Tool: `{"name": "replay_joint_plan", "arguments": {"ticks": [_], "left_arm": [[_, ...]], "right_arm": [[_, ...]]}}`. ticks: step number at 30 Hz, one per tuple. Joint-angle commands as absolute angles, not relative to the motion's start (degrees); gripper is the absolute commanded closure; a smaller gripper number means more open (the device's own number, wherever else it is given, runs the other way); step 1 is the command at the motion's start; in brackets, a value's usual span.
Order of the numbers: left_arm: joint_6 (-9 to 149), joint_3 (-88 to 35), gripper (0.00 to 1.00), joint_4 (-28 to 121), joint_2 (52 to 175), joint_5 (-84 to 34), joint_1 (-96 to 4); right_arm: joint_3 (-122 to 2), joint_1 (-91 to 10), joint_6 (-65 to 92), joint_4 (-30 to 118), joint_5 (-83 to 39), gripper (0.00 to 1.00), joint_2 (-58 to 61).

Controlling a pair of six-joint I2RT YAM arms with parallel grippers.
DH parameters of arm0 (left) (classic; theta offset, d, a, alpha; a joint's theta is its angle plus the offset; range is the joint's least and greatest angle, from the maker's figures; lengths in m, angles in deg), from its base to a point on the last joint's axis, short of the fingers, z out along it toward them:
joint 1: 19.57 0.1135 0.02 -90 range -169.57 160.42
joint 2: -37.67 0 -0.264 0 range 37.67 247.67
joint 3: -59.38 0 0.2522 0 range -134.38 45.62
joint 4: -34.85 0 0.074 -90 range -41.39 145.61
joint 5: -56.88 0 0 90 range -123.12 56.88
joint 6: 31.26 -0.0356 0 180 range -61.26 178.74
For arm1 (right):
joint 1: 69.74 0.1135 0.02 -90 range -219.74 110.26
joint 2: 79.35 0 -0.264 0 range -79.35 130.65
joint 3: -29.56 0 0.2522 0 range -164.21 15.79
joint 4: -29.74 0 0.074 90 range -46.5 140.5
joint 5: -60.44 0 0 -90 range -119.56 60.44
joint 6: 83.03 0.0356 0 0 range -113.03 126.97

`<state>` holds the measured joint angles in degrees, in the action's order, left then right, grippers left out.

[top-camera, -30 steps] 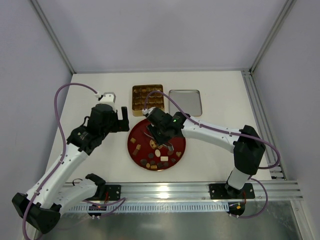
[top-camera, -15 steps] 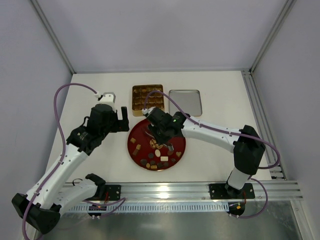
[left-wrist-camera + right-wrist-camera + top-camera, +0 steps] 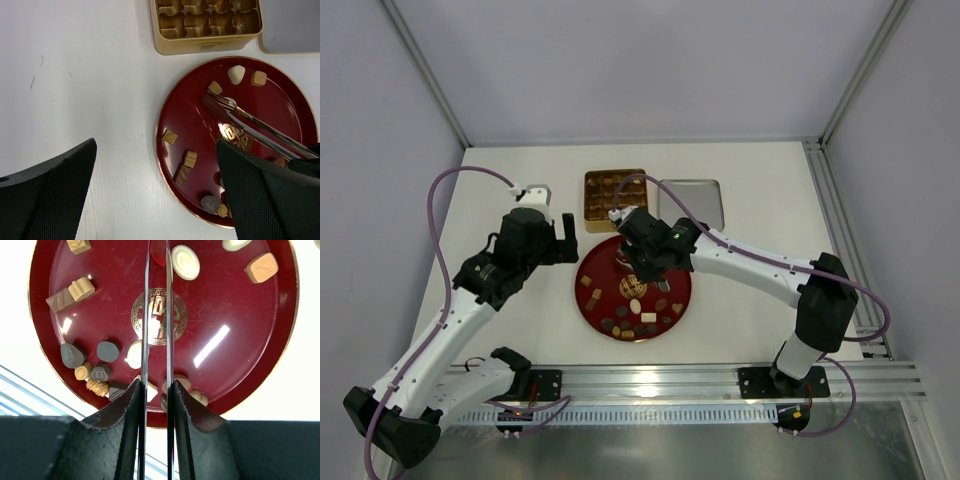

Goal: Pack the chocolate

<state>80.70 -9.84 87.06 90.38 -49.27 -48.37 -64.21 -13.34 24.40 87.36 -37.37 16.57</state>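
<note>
**Right gripper** [image 3: 156, 390]: clamped on a pair of thin metal tweezers [image 3: 148, 315]. The two blades run straight ahead from my wrist camera, nearly parallel with a narrow gap between them, and leave that view at its top edge. The left wrist view shows the tips low over the far left part of the red round lacquered plate [image 3: 240, 340]. I cannot tell whether anything is pinched between them (a reddish patch shows in the gap, likely only plate).

**Nearest target:** a cream oval piece [image 3: 185, 262], just right of the blades near their tips, its long axis slanted across the tweezers' line. The rest of the chocolate [image 3: 80, 289], in tan, cream and dark pieces, lies scattered on the plate, thickest along the near rim by the gripper.

**Gold square box with gridded compartments** [image 3: 200, 45]: beyond the plate's far rim, roughly along the tweezers' line.

**Left gripper** [image 3: 156, 150]: jaws spread wide, holding nothing, over the white table [image 3: 75, 75] off the plate's left side.

I judge the right arm the nearer, and the next pinch to call for a small shift to the right.
</note>
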Motion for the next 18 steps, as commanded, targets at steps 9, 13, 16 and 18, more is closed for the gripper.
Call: {"name": "replay_joint_plan", "arguments": {"ticks": [9, 13, 16, 18], "left_arm": [[80.2, -9.8, 0.0, 86.1, 89.4, -50.5, -48.2], [80.1, -9.8, 0.0, 86.1, 89.4, -50.4, -48.2], [80.2, -9.8, 0.0, 86.0, 89.4, -50.4, -48.3], [80.1, -9.8, 0.0, 86.0, 89.4, -50.4, -48.2]], "right_arm": [[-67.3, -13.9, 24.1, 88.3, -38.9, 0.7, 11.0], [-69.1, -15.2, 22.8, 89.2, -39.0, 0.69, 10.9], [-71.1, -16.8, 22.2, 89.6, -39.0, 0.69, 11.2], [-72.8, -18.4, 21.6, 89.4, -38.7, 0.69, 11.3]]}}
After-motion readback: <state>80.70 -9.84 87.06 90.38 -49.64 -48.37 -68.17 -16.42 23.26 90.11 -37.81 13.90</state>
